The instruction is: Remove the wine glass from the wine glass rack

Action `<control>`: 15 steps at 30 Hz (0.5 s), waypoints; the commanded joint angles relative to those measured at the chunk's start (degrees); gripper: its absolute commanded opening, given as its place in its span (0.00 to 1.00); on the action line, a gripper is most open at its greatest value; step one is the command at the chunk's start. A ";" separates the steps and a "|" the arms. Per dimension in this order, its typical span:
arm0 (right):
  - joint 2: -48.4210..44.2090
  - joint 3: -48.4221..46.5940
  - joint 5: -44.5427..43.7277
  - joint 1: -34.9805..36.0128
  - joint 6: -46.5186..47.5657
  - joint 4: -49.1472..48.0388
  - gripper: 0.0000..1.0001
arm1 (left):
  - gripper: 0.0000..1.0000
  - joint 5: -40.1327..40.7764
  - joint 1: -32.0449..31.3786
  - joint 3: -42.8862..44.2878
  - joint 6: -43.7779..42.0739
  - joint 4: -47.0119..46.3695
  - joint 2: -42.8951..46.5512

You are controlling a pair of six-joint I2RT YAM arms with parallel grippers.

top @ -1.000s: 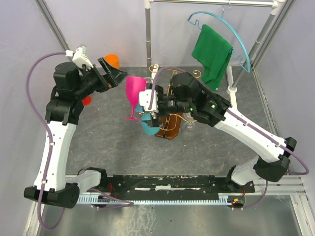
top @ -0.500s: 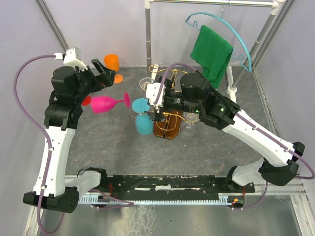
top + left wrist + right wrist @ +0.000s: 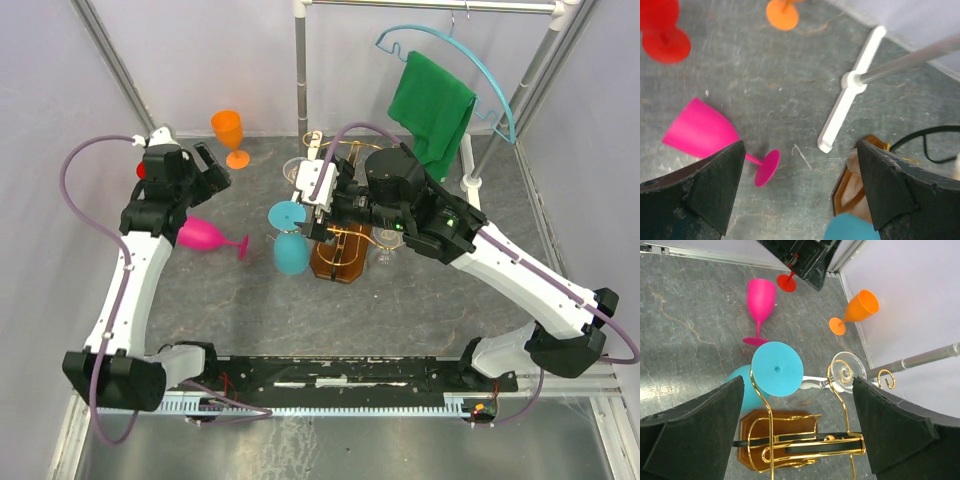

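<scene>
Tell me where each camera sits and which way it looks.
Top: above and behind, looking down at the table; both arms show.
Left wrist: on the left arm, looking down at the pink glass; own fingers show.
Right wrist: on the right arm, facing the rack and teal glass; own fingers show.
Shared: all three see the pink glass.

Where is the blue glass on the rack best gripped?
Probably on its bowl, coming from the side away from the rack: the blue glass hangs upside down by its foot, so the bowl hangs free below while wires crowd the foot.
</scene>
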State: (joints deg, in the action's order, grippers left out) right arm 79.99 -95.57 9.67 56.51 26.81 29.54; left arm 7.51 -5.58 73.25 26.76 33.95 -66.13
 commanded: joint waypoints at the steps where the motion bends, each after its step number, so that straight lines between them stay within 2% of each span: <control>1: -1.44 -0.51 -1.97 0.11 -1.45 -0.67 0.97 | 0.99 -4.85 5.10 -4.04 13.35 2.81 -3.47; 4: -2.95 1.51 -2.52 0.09 -0.88 -1.48 0.97 | 0.99 -7.55 7.02 -7.81 20.75 3.08 -3.98; 10: -5.74 4.63 -3.45 0.09 0.05 -2.45 0.98 | 0.99 0.50 7.99 -11.91 32.03 7.63 -2.99; 15: -8.51 7.23 -2.88 0.11 -0.38 -3.70 0.98 | 0.99 3.43 9.55 -13.02 35.60 11.14 -5.36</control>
State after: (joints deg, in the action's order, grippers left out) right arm 74.98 -89.56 7.20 56.51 26.76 29.32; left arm 6.70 2.59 60.73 54.92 42.19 -70.87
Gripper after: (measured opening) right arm 0.977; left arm 0.991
